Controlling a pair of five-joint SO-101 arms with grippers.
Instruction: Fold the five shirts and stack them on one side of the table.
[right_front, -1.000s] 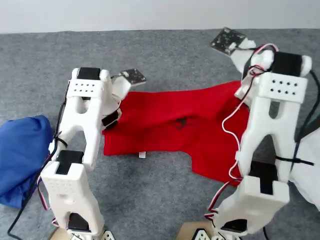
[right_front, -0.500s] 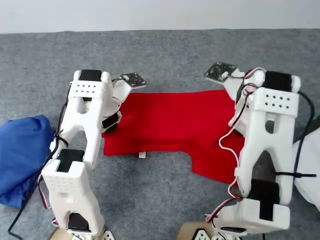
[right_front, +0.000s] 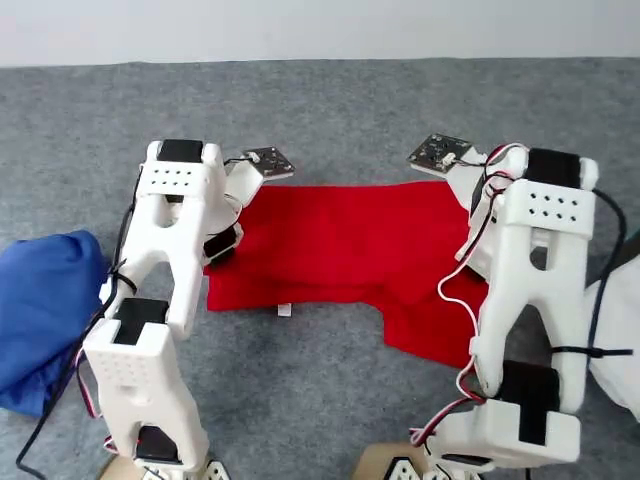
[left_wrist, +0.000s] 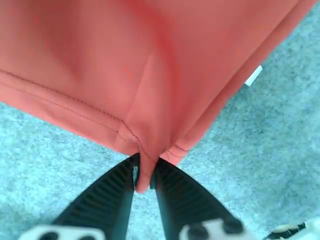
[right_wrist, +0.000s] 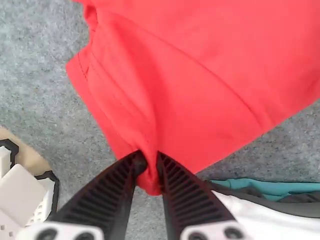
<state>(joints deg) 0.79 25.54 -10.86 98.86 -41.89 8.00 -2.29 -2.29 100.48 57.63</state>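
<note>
A red shirt (right_front: 350, 250) lies spread across the middle of the grey table between the two arms. My left gripper (left_wrist: 144, 172) is shut on a pinched corner of the red shirt (left_wrist: 165, 70), at the cloth's left near corner in the high view. My right gripper (right_wrist: 147, 170) is shut on a fold of the same red shirt (right_wrist: 200, 85) at its right far corner. A blue shirt (right_front: 45, 305) lies bunched at the table's left edge.
White and teal cloth (right_wrist: 260, 197) lies close to the right arm, and white cloth (right_front: 620, 350) shows at the table's right edge. Grey felt (right_front: 330, 100) stretches bare behind the red shirt. The arms' bases stand at the near edge.
The right gripper has drawn the shirt's right far corner in toward the near side and down. The raised red flap now lies flat with a straight far edge. The left arm has barely moved.
</note>
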